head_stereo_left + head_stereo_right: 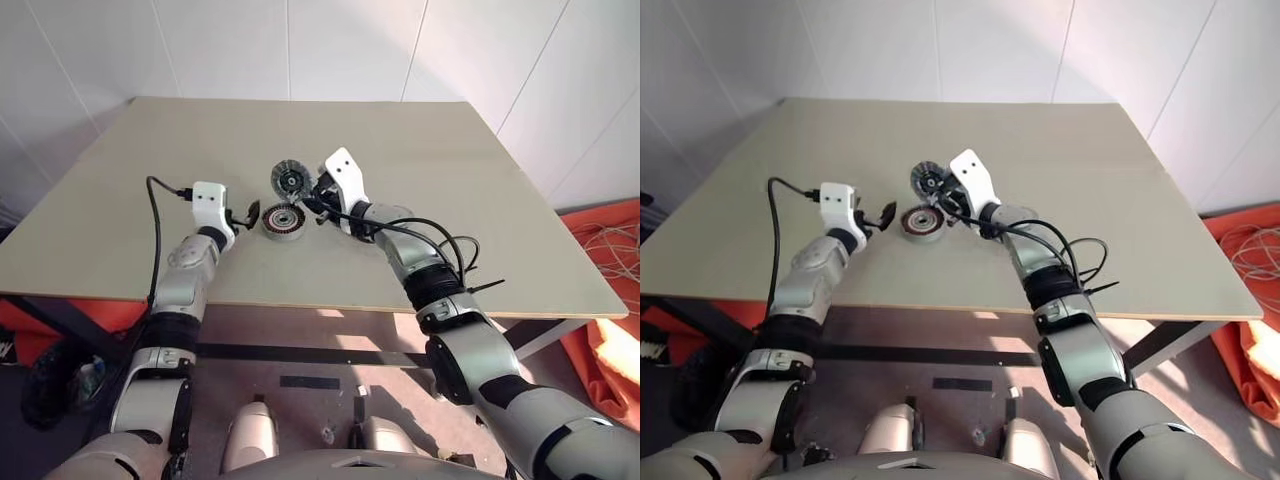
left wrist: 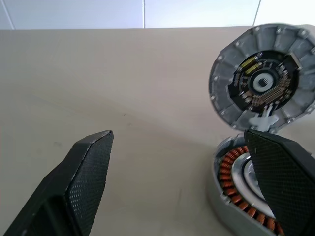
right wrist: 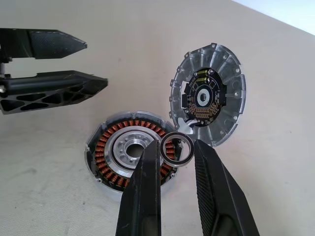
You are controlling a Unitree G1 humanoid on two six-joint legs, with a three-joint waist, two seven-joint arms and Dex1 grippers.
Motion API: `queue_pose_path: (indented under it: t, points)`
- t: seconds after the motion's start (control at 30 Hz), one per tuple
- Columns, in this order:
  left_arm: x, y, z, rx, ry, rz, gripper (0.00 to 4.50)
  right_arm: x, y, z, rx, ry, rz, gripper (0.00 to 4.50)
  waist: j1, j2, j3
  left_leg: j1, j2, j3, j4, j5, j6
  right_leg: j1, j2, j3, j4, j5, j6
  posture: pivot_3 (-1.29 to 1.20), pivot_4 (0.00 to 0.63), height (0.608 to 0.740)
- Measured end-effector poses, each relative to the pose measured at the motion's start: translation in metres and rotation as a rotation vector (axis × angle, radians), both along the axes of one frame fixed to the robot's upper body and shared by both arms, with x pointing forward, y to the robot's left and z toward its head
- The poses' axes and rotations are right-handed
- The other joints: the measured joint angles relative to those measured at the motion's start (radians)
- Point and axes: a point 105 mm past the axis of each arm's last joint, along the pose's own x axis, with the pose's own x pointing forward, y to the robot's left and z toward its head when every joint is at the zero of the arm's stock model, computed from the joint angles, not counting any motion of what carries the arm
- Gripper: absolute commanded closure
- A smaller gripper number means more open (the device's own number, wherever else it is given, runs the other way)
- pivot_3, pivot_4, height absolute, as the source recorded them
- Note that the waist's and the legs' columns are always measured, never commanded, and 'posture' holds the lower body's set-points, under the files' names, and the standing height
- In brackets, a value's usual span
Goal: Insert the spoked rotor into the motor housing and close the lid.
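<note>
The right end effector [image 3: 177,162], grasping a small metal ring [image 3: 177,149], hovers just over the open motor housing [image 1: 284,221] on the bench [image 1: 480,220], the lid [image 3: 209,101] hinged up at its 1 o'clock, the released left end effector [image 1: 243,214] at 9 o'clock.

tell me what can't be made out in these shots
- Motor housing: its right part hidden by a left gripper finger in the left wrist view.
- Small ring in the right gripper: too small to tell in the eye views.
- Lid: what props it upright is unclear.
</note>
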Motion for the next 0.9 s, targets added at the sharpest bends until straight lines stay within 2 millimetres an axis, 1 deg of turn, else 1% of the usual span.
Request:
queue_pose_path:
  t: [0.03,0.1,0.17,0.23,0.6,0.9]
  points:
    - [0.002,-0.004,0.002,-0.003,0.001,-0.010,0.00,0.000,-0.001,0.002,-0.001,-0.005,-0.005,3.85,-0.002,0.000,0.000,0.000,0.000,0.000,0.000,0.000,0.000,0.000,0.000,0.000,0.000,0.000,0.000,0.00,0.000,0.740]
    - [0.005,-0.010,0.001,-0.009,0.021,-0.023,0.00,0.001,-0.005,0.003,-0.002,-0.007,-0.019,3.85,-0.003,0.000,0.000,0.000,0.000,0.000,0.000,0.000,0.000,0.000,0.000,0.000,0.000,0.000,0.000,0.00,0.000,0.740]
    - [0.005,-0.010,-0.007,-0.006,0.057,-0.026,0.37,0.002,-0.007,0.003,-0.002,-0.005,-0.026,3.85,-0.003,0.000,0.000,0.000,0.000,0.000,-0.001,0.000,0.000,-0.001,0.000,0.000,0.000,0.000,0.000,0.00,0.000,0.740]
    - [0.004,-0.011,-0.015,0.000,0.093,-0.027,0.37,0.002,-0.009,0.003,-0.003,-0.003,-0.033,3.85,0.000,0.000,0.000,-0.002,0.000,0.000,0.000,0.000,0.000,-0.002,0.000,0.000,0.000,0.000,0.000,0.00,0.000,0.740]
    - [-0.001,-0.016,-0.037,0.013,0.241,-0.050,0.37,0.002,-0.011,0.003,-0.001,-0.006,-0.048,3.85,0.001,0.000,0.000,-0.003,0.000,0.000,0.001,0.000,0.000,-0.002,0.000,-0.001,0.000,0.000,0.000,0.00,0.000,0.740]
    - [-0.001,-0.025,-0.037,0.055,0.338,-0.055,0.37,0.002,-0.012,0.003,0.001,-0.005,-0.050,3.85,0.002,0.000,0.000,-0.001,0.000,0.000,0.001,0.000,0.000,0.000,0.000,-0.001,0.000,0.000,0.000,0.00,0.000,0.740]
